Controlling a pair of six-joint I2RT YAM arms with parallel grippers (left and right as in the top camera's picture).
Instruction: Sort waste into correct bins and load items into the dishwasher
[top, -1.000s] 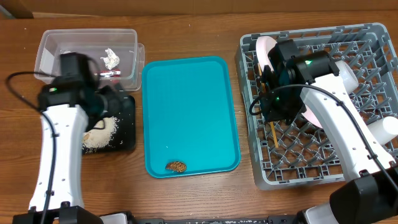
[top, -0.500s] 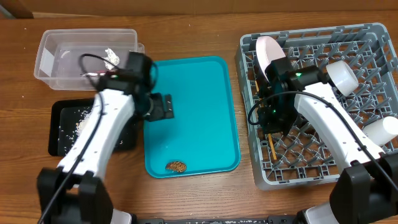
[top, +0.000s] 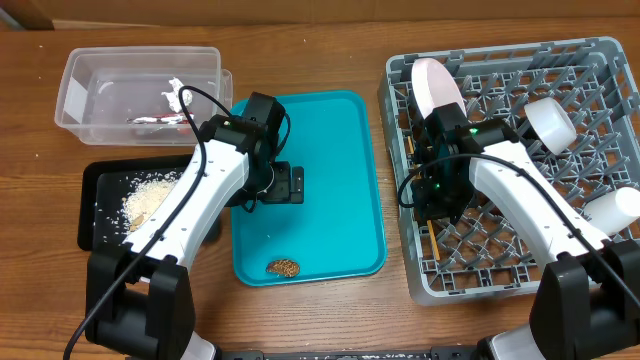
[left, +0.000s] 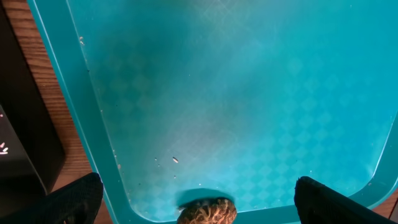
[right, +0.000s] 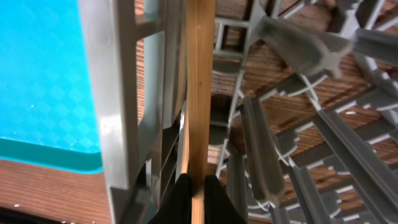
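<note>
The brown food lump (top: 284, 267) lies at the front edge of the teal tray (top: 340, 130). My left gripper (top: 291, 185) hangs open over the tray. In the left wrist view the lump (left: 207, 213) shows at the bottom edge, between the finger tips. My right gripper (top: 432, 203) is shut on a wooden chopstick (top: 431, 232) inside the left side of the grey dish rack (top: 600, 60). The right wrist view shows the jaws (right: 198, 200) pinching the chopstick (right: 199, 93). The clear tub (top: 80, 70) holds the tissue (top: 176, 93) and the wrapper (top: 158, 120). Rice (top: 147, 200) lies in the black tray (top: 92, 225).
A pale pink plate (top: 437, 85) stands upright at the rack's back left. A white cup (top: 550, 122) and another white vessel (top: 620, 208) sit at its right. Rack pegs (right: 261, 143) crowd the chopstick. The black tray's edge (left: 25, 137) is left of the teal tray.
My left arm swung right from the black tray to over the teal tray. My right gripper moved slightly toward the front of the rack, still holding the chopstick.
</note>
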